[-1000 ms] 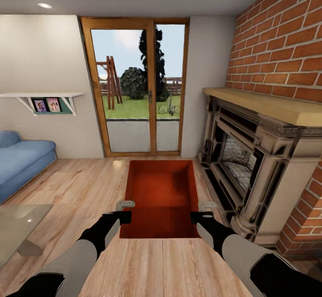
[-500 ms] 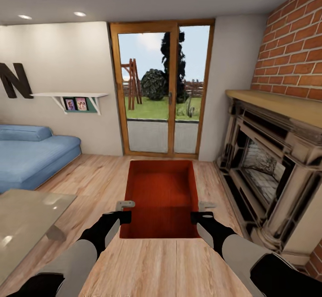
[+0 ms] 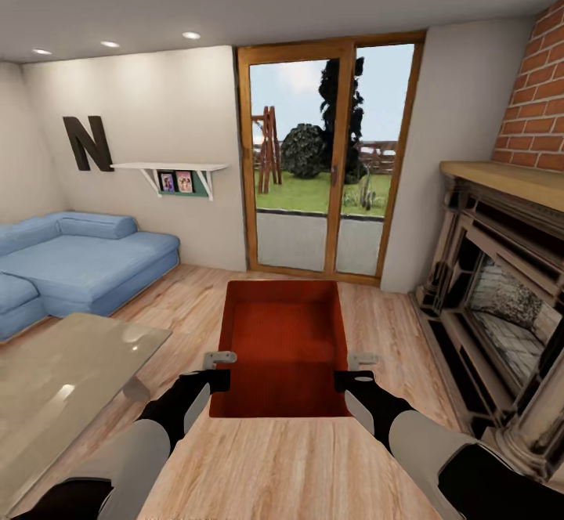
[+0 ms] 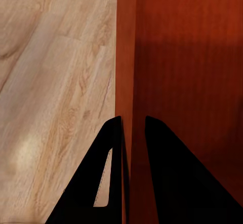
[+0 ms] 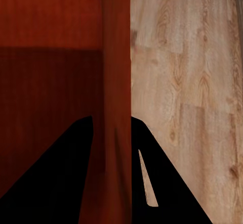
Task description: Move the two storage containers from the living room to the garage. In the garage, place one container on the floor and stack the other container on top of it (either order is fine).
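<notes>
Head view: an orange-red rectangular open-top storage container (image 3: pixel 283 344) with ribbed thin walls is held up between both arms, over the light wood-plank floor (image 3: pixel 196 308). The left gripper (image 3: pixel 220 369) pinches the container's left wall; the right gripper (image 3: pixel 349 370) pinches its right wall. Beyond the container stands a wood-framed glass door (image 3: pixel 329 160); to the container's left sits a blue sectional sofa (image 3: pixel 78 258), nearer on that side a glass-topped table (image 3: pixel 63 379), to its right a dark stone fireplace (image 3: pixel 501 301).

Left wrist view: the left gripper (image 4: pixel 132 133) has its two black fingers nearly closed, one on each side of the container's thin wall (image 4: pixel 125 57).

Right wrist view: the right gripper (image 5: pixel 112 128) likewise clamps the container's wall (image 5: pixel 117 57) between its narrowly parted fingers, above plank floor.
</notes>
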{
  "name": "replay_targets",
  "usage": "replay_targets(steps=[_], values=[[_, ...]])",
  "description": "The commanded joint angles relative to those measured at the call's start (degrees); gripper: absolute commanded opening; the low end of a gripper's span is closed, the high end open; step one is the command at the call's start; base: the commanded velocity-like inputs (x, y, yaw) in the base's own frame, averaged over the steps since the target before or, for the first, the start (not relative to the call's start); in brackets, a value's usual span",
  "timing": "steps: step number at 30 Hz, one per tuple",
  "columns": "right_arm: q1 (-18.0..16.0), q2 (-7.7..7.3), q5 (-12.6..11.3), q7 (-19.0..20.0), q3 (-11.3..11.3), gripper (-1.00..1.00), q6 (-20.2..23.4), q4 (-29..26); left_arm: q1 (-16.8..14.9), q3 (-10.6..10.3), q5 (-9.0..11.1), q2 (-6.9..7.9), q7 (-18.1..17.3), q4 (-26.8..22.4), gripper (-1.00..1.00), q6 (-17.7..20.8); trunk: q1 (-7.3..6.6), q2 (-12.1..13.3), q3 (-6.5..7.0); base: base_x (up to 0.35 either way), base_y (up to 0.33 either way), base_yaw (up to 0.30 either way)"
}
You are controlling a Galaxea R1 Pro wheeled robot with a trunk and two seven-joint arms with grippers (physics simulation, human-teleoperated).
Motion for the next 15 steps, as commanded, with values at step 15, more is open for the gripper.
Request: replay_targets(steps=[15], values=[[0.0, -0.03, 0.4, 0.9, 1.1, -1.00, 0.4, -0.8, 0.0, 0.1, 1.3, -0.04, 0.4, 0.1, -1.00, 0.3, 0.02, -0.1, 0.43, 0.000, 0.000, 0.291]])
